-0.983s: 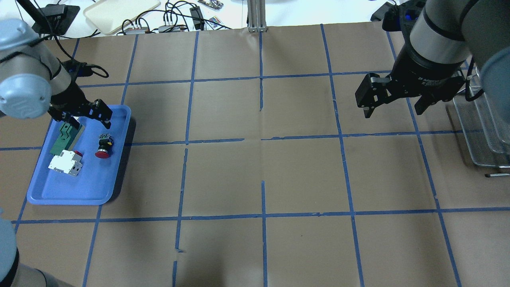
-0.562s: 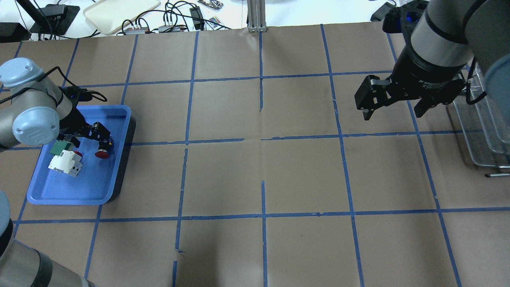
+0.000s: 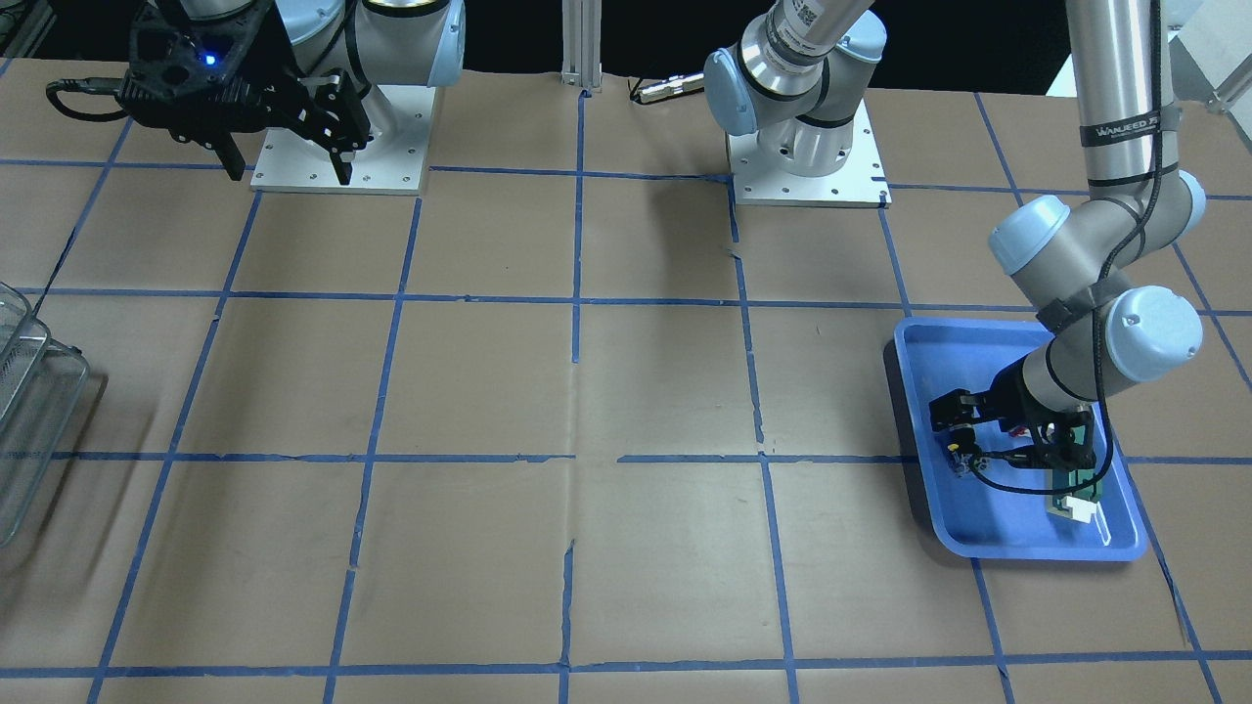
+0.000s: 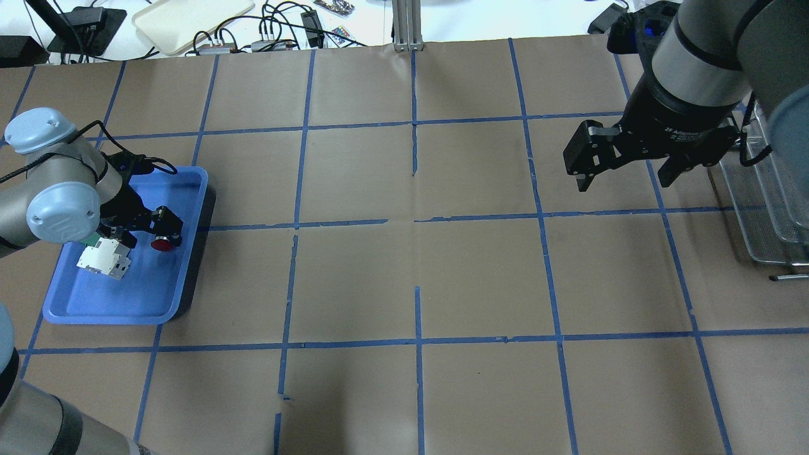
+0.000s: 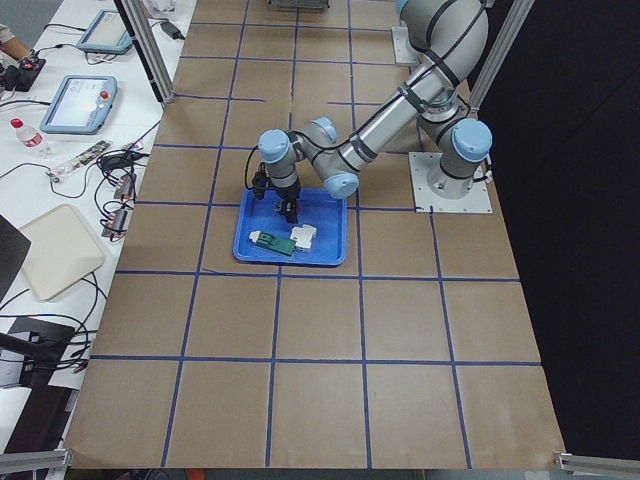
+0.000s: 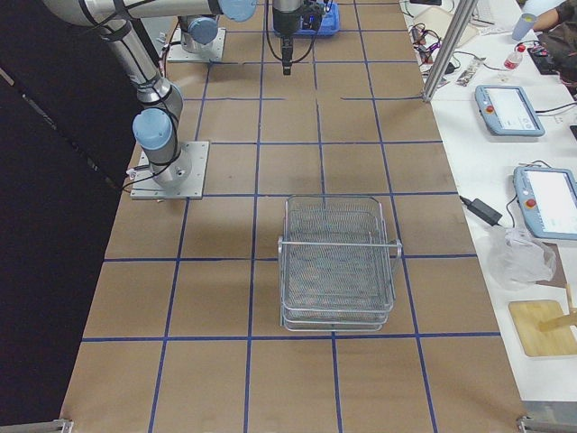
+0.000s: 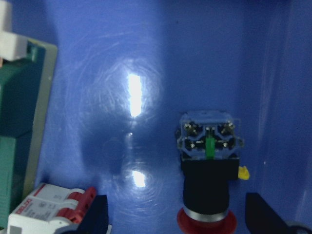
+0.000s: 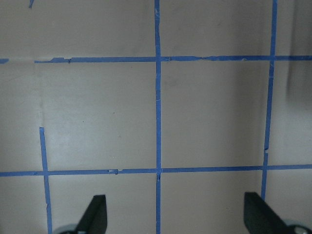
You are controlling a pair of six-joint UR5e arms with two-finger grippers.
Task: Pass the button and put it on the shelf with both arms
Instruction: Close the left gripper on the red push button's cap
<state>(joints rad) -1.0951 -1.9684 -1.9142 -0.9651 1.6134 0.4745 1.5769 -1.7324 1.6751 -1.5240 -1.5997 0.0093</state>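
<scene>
The button lies on its side in the blue tray, red cap toward the robot. In the left wrist view the button shows its terminal end uppermost. My left gripper is open, low in the tray, and its jaws straddle the button's cap without touching it; it also shows in the left wrist view and the front view. My right gripper is open and empty, high over bare table. The wire shelf stands at the right end of the table.
A white block with red marks and a green flat part lie in the tray to the left of the button, close to the left finger. The tray's right wall runs just beside the button. Cables and a beige tray lie beyond the table's far edge.
My left gripper has moved toward the robot along the tray and come down, from over the green part to around the button. The right arm has hardly moved.
</scene>
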